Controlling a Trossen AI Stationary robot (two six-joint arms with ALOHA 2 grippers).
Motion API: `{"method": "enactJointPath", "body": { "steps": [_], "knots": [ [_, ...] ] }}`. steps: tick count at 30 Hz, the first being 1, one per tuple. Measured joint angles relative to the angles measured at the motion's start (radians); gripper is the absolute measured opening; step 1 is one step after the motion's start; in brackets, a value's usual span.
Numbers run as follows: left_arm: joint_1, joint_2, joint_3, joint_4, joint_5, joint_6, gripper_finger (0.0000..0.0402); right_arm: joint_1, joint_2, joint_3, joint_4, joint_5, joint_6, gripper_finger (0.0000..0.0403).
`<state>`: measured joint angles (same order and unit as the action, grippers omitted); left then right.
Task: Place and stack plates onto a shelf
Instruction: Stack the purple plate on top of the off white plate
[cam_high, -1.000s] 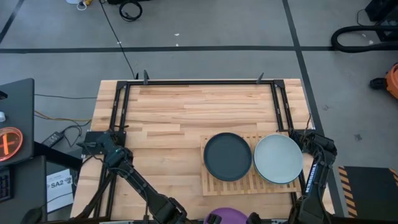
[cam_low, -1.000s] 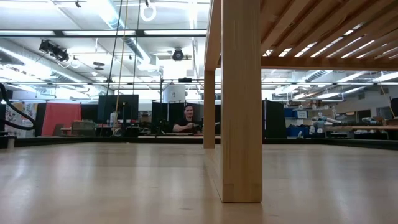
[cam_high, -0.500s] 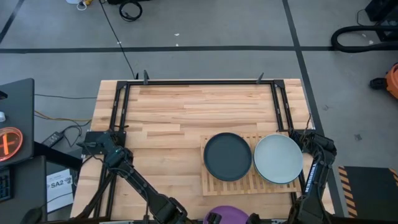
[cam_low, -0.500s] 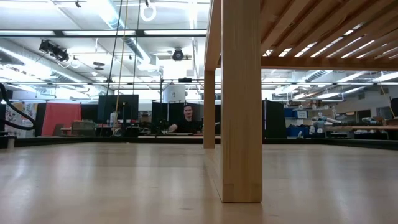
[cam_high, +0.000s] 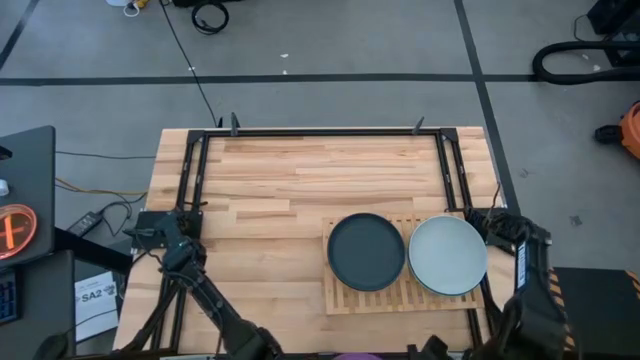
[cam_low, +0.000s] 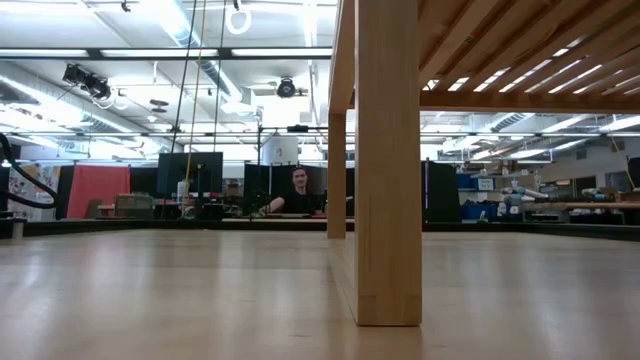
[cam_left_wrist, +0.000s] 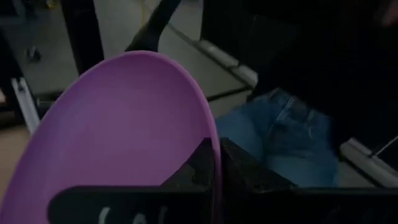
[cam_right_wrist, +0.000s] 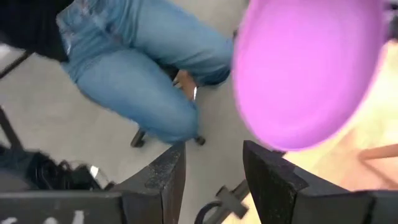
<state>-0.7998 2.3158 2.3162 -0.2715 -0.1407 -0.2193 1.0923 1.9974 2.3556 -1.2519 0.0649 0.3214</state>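
Note:
A purple plate (cam_left_wrist: 124, 124) is held by my left gripper (cam_left_wrist: 214, 155), which is shut on it off the table's near edge, out of the high view. The right wrist view shows the same purple plate (cam_right_wrist: 305, 68) a little ahead of my right gripper (cam_right_wrist: 211, 158). That gripper is open, with nothing between its fingers. On the slatted wooden shelf (cam_high: 400, 295) a dark plate (cam_high: 367, 252) and a pale blue-grey plate (cam_high: 447, 255) lie flat, side by side. My left gripper pinches the purple plate's rim (cam_left_wrist: 210, 134) between its two fingers, one finger on each face. The plate reaches forward from the fingers. It is lifted clear, with floor behind it.
A person in blue jeans (cam_right_wrist: 137, 68) sits close by, off the table's near edge, and the jeans (cam_left_wrist: 280, 137) also show just behind the plate. The table's far half (cam_high: 320, 170) is bare wood inside a black frame (cam_high: 320, 131). A shelf leg (cam_low: 388, 160) fills the low view.
The purple plate has moved toward the near edge, almost out of the high view, and both grippers have left that view with it. My right arm has swung toward the table's right edge. The two plates on the shelf have stayed put.

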Motion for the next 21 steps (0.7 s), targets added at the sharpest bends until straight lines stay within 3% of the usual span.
{"method": "enactJointPath", "body": {
  "steps": [6,12,17,21],
  "knots": [
    [-0.003,-0.011,0.001,0.010,-0.014,0.026,0.0019,0.000,-0.108,-0.030,-0.041,0.035,0.037,0.0164],
    [-0.013,-0.048,0.001,0.044,-0.066,0.225,0.0019,-0.001,-0.218,-0.030,-0.100,0.200,0.106,0.0164],
    [-0.012,-0.092,0.001,0.028,-0.206,0.429,0.0018,-0.009,-0.309,-0.030,-0.167,0.354,0.121,0.0164],
    [-0.010,-0.120,0.001,-0.063,-0.409,0.529,0.0018,-0.035,-0.372,-0.030,-0.280,0.453,0.228,0.0164]
  ]
}}
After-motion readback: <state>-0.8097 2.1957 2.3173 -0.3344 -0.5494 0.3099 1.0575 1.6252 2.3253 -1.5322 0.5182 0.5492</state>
